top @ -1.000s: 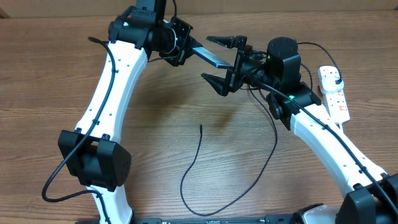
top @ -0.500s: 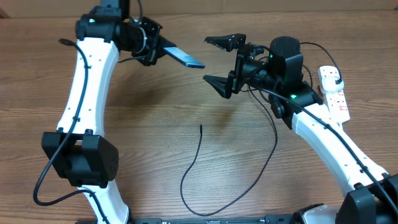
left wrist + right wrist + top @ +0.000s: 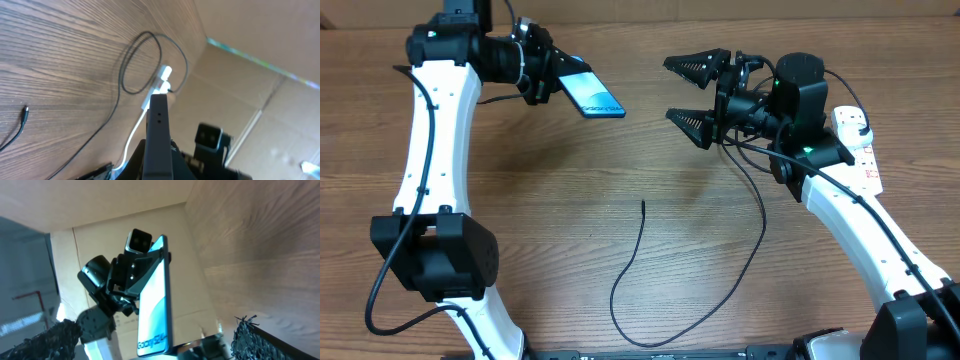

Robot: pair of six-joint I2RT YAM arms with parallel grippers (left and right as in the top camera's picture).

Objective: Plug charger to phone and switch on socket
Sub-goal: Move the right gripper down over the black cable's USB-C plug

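My left gripper is shut on the phone and holds it in the air at the back left, its light-blue screen facing up. In the left wrist view the phone shows edge-on between the jaws. In the right wrist view the phone's lit screen faces the camera. My right gripper is wide open and empty, a short way right of the phone. The charger lies looped on the table, its free tip in the middle. The socket lies at the far right with a white plug in it.
The wooden table is backed by a cardboard wall. The charger's loop and the socket's white cord show in the left wrist view. The right arm's links cross above the cable near the socket.
My left arm has swung left with the phone, away from the right gripper, and the screen now faces up. My right gripper has shifted slightly right and stays open.
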